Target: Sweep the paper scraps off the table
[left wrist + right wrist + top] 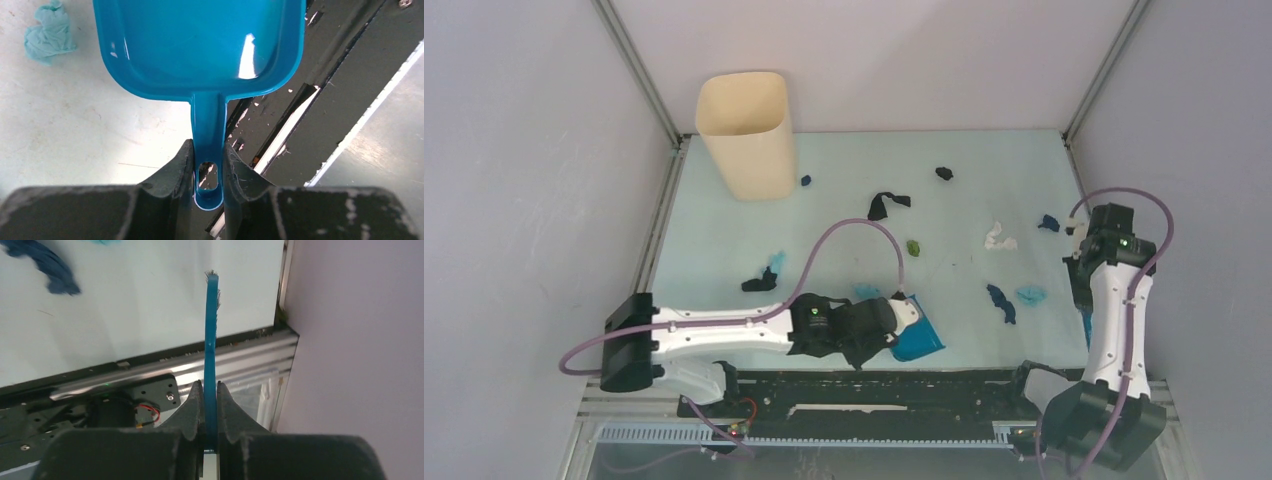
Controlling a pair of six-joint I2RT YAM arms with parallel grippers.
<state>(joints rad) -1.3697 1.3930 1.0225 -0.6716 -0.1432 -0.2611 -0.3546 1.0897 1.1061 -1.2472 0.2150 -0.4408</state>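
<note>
Several paper scraps lie on the table point(984, 160): a black one point(886, 204), a green one point(914, 246), a dark blue one point(1001, 302), a light blue one point(1030, 295), and others. My left gripper point(894, 318) point(208, 150) is shut on the handle of the blue dustpan point(919, 340) point(200, 45), near the table's front edge. A light blue scrap point(49, 35) lies just left of the pan. My right gripper point(1081, 295) point(210, 387) is shut on the blue hand brush point(211, 330), held edge-on at the front right corner. A dark blue scrap point(50, 267) lies to its left.
A beige bin point(746, 135) stands at the back left of the table. A white scrap point(999, 238) lies right of centre. Grey walls close in the left, back and right sides. A black and metal rail point(874, 400) runs along the near edge.
</note>
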